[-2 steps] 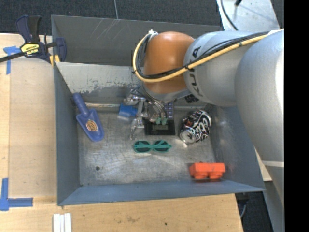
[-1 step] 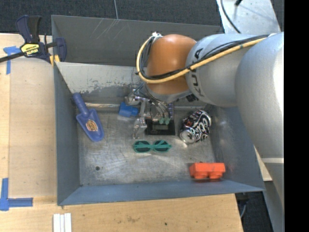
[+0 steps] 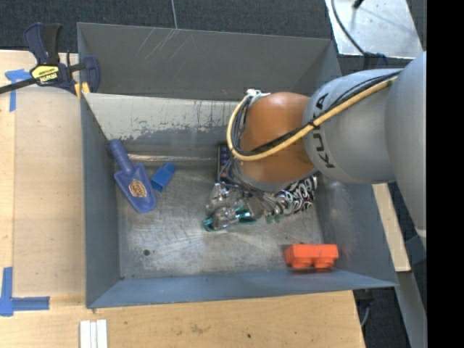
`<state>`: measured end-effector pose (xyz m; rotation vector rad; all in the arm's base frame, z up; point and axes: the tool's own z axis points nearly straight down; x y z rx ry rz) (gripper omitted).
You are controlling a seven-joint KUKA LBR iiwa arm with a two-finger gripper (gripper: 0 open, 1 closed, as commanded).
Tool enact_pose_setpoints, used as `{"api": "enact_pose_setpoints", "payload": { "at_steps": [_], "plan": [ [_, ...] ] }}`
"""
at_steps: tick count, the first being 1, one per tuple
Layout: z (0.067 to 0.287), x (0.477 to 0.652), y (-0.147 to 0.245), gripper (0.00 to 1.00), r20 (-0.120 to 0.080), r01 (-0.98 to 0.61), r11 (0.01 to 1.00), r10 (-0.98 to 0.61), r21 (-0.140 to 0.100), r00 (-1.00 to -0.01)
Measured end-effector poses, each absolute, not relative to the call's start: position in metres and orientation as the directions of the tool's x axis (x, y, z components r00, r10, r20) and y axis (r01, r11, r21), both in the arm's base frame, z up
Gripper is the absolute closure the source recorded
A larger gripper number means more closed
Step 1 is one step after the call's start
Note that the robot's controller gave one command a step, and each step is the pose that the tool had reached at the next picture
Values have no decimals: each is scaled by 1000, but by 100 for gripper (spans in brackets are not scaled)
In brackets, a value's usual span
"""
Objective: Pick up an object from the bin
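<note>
My gripper (image 3: pixel 229 207) is low in the middle of the bin, under the orange wrist cover. A small teal thing (image 3: pixel 211 225) lies at its lower left tip, touching it or just beside it; I cannot tell which. A black-and-white striped thing (image 3: pixel 299 194) lies right of the gripper, partly hidden by the arm. A small green bit (image 3: pixel 272 218) shows below that striped thing.
A blue scoop with a brown label (image 3: pixel 133 179) lies at the left, with a small blue block (image 3: pixel 163 176) beside it. An orange brick (image 3: pixel 311 256) sits near the front right wall. Bare floor stretches along the front left.
</note>
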<state>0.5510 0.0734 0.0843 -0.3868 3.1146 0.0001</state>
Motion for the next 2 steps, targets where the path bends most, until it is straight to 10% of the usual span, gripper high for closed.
{"api": "enact_pose_setpoints", "payload": {
  "at_steps": [1, 2],
  "plan": [
    [84, 551, 73, 100, -3, -244, 970, -244, 0, -970],
    [206, 560, 52, 100, -2, -188, 982, -188, 0, -982]
  ]
}}
